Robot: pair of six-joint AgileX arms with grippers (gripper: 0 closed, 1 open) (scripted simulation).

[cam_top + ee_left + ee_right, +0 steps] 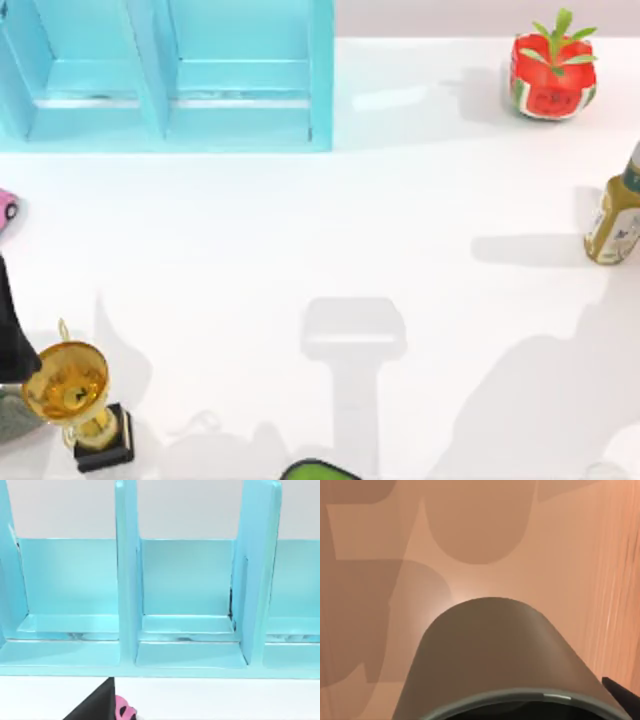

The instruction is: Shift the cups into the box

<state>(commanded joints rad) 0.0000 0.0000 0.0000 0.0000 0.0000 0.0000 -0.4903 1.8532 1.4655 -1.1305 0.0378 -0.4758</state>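
Observation:
One dark grey-olive cup (495, 655) hangs close under my right wrist, rim toward the camera, above a brown wooden surface. My right gripper is shut on it, and one black fingertip (620, 690) lies against the rim. The box (240, 110) is a light blue case with upright dividers, standing at the table's back left. My left wrist view looks straight into the box's open compartments (185, 655). My left arm (10, 340) is a dark shape at the table's left edge, behind the trophy.
A gold trophy (75, 395) on a black base stands front left. A pink object (8, 208) lies at the left edge. A watermelon-patterned pot (552, 75) sits back right, a bottle (615, 220) at the right edge, a green object (320, 470) at the front edge.

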